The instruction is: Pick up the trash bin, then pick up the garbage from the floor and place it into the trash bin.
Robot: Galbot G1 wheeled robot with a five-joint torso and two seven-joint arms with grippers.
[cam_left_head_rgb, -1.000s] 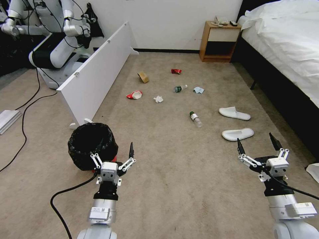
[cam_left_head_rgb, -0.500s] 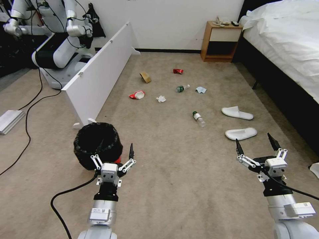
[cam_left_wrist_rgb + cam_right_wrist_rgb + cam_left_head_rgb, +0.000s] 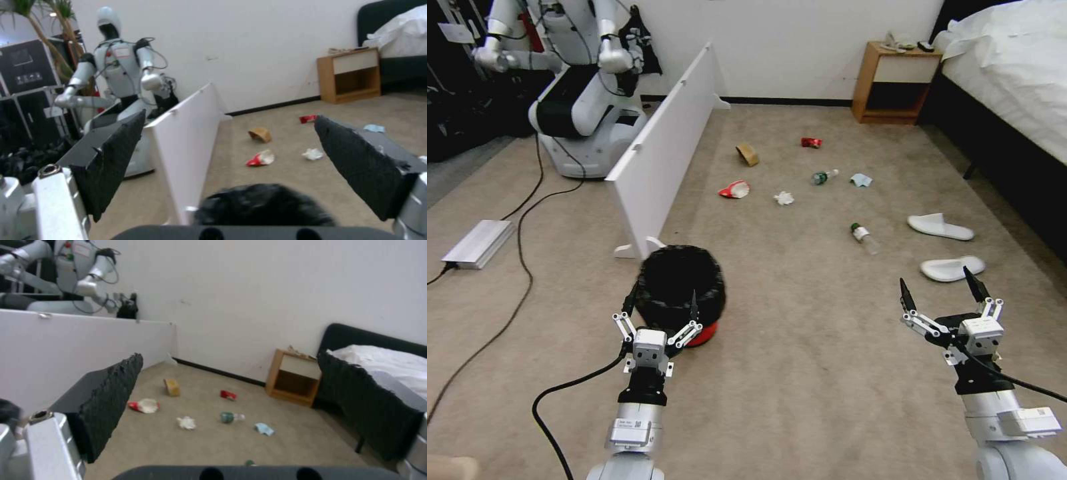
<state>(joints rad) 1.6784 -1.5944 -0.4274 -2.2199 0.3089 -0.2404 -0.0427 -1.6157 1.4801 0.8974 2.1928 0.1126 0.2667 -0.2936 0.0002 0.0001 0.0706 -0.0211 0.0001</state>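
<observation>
Head view: left tool (image 3: 660, 313) gapes empty before trash bin (image 3: 682, 291); right tool (image 3: 940, 295) likewise.

We note a short-pile beige carpet floor (image 3: 800, 373), matt and slightly rough. The small round red plastic bin (image 3: 702, 333) carries a crinkly black plastic liner (image 3: 680, 283). The light wooden nightstand (image 3: 894, 87) looks smooth. The tall white partition board (image 3: 660, 160) is smooth, matt. Black finger pads (image 3: 111, 160) look rough, textured. The flat silver metal box (image 3: 479, 243) has a dull sheen.
</observation>
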